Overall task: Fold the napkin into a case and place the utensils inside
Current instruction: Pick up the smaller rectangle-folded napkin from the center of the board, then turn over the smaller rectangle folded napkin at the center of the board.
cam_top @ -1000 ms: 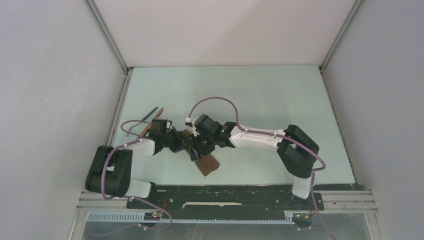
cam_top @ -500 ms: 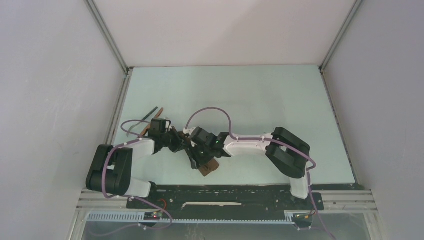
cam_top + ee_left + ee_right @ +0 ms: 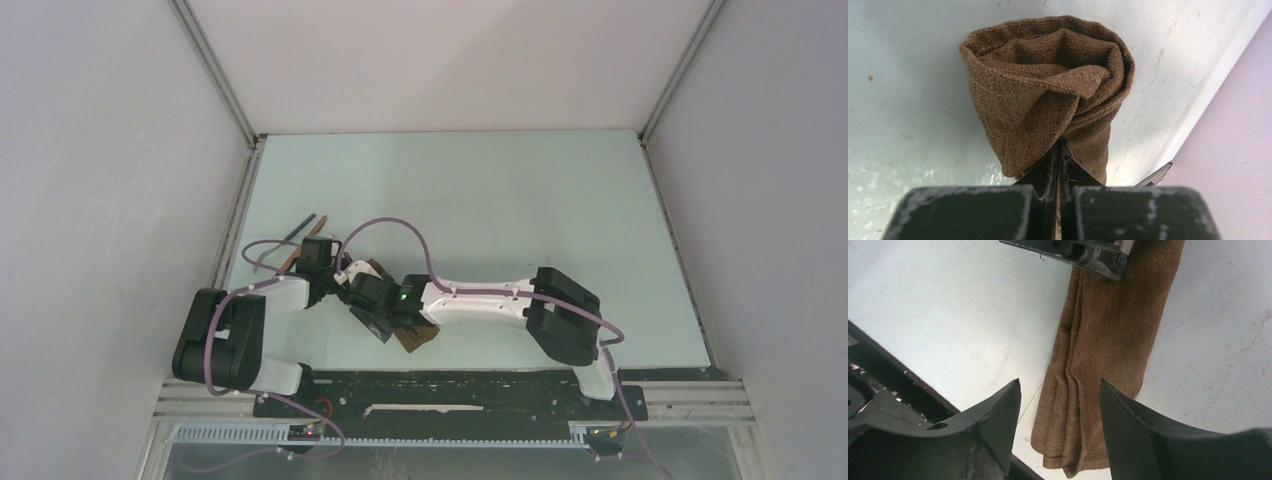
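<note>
Propping the case (image 3: 1048, 85) open, left gripper (image 3: 1057, 150) clamped on its cloth and right gripper (image 3: 1059, 385) spread above, probably fetch the utensils (image 3: 299, 228) at ten o'clock next.

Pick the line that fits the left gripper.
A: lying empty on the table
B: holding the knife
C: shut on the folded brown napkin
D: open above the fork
C: in the left wrist view, the left gripper has its fingers pressed together on the near edge of the napkin.
</note>
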Robot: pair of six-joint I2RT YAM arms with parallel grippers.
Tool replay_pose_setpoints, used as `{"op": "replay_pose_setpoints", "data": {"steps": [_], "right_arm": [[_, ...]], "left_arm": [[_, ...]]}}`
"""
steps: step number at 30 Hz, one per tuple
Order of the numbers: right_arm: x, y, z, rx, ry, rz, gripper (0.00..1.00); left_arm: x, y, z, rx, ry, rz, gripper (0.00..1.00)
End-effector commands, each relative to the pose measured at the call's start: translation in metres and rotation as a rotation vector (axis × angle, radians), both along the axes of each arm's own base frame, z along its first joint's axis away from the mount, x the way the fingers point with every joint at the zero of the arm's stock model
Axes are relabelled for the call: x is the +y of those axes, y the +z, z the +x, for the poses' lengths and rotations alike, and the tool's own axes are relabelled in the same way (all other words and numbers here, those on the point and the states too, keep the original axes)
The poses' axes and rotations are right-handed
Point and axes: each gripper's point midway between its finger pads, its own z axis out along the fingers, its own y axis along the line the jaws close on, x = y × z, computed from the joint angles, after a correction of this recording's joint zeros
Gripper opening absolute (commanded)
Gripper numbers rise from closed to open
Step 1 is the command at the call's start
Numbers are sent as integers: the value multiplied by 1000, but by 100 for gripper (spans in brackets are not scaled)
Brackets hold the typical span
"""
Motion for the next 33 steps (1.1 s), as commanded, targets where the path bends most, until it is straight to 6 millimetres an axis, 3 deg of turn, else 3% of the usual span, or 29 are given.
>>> {"op": "replay_pose_setpoints", "data": {"steps": [1,8,15,18,22,25,31,33], "right_arm": [[-7,-11,4,-49,17,-111,66],[-5,-32,0,-35,-2,-137,65],[-21,-53,2,-73,-57,-195,55],[-22,-56,3,-82,-74,-192,43],[-17,-49,3,-89,-84,-140,18],[-11,-34,1,-79,-83,-63,0],[2,-2,-19,176,-22,218,0],[10,15,-30,316,17,357,0]], "left_arm": [[25,-25,0,18,43,135,0],[25,-25,1,16,43,132,0],[27,-25,1,17,48,132,0],[28,-23,3,5,52,132,0],[27,-10,7,-20,52,126,2],[27,18,14,-79,46,125,11],[52,113,26,-295,100,221,44],[64,141,23,-357,132,270,49]]}}
